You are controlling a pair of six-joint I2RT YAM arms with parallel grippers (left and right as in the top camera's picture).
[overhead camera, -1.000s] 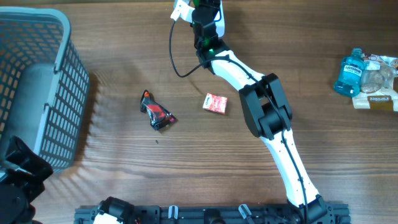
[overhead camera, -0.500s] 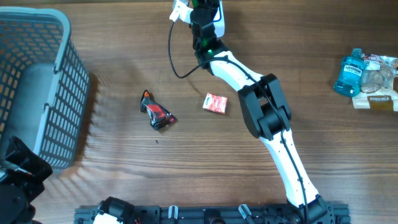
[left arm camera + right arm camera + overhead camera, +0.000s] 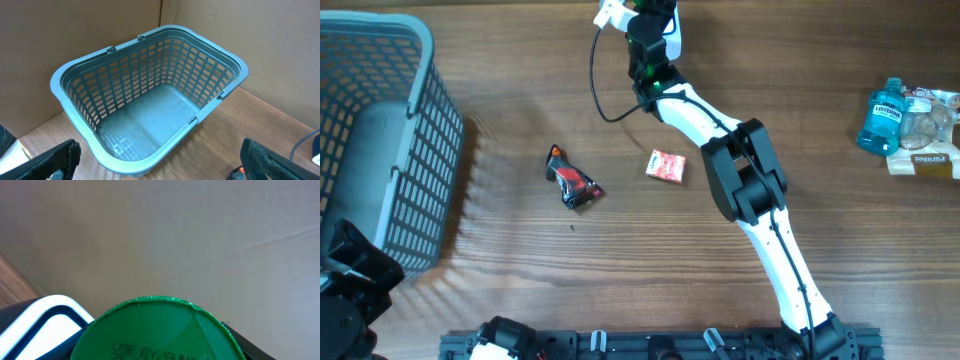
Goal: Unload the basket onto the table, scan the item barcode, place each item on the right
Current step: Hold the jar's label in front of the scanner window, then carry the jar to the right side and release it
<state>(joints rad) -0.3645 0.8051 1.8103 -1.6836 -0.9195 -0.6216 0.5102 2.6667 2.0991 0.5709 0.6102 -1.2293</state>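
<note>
The green-lidded container is being held at the table's far edge in the right gripper, its "USE BY" lid filling the wrist view. The jaws are barely showing there, so they are probably clamping the body below the lid. The container is hanging just beside the white scanner, which I judge is to present its barcode to the reader. The left gripper is hanging spread wide and empty above the grey-blue basket, keeping clear of the scan. A red-and-black packet and a small red box are lying mid-table, apart.
</note>
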